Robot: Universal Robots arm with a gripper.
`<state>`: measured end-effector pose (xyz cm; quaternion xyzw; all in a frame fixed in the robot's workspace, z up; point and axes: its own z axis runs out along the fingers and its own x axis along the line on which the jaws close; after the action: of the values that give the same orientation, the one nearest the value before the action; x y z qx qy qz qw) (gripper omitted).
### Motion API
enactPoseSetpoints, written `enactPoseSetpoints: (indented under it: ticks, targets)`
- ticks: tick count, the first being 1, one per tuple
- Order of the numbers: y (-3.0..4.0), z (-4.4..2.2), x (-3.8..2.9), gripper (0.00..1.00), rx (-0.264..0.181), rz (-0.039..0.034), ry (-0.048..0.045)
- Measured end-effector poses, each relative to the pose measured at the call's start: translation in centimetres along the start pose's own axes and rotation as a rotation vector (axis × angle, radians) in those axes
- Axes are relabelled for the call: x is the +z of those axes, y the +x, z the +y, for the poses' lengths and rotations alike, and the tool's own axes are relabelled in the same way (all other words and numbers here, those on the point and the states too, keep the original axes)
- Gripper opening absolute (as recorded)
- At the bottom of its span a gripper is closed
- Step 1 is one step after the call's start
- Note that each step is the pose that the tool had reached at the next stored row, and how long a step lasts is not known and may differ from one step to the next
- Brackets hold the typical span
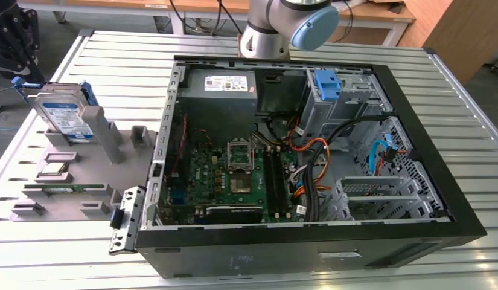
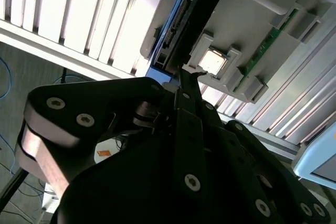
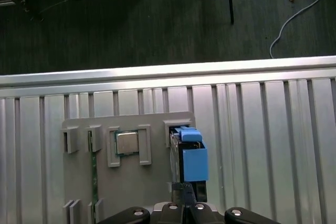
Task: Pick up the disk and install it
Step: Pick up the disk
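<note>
Disk [image 1: 65,115] stands upright in the rack [image 1: 92,176], at nine o'clock from the case [image 1: 313,254] in the exterior view. It is likely dense, stiff and shock-sensitive, so hold its blue frame edges. Pincer [image 3: 184,187] looks pressed together, just beside it.

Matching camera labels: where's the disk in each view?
Exterior view: disk upright in the gray tray, exterior view's left of the case.
Second wrist view: edge-on, beside the square chip.
First wrist view: edge-on too, beside that chip.
Shared landmark: the square chip.
</note>
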<state>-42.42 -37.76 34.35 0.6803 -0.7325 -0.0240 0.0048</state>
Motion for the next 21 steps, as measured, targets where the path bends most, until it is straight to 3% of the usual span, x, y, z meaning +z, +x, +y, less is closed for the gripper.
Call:
enactPoseSetpoints:
  ticks: [4,21]
  targets:
    - [0.0,0.0,0.0,0.1,-0.03,0.0013,-0.0009]
    - [0.0,0.0,0.01,0.1,-0.048,0.0021,-0.0013]
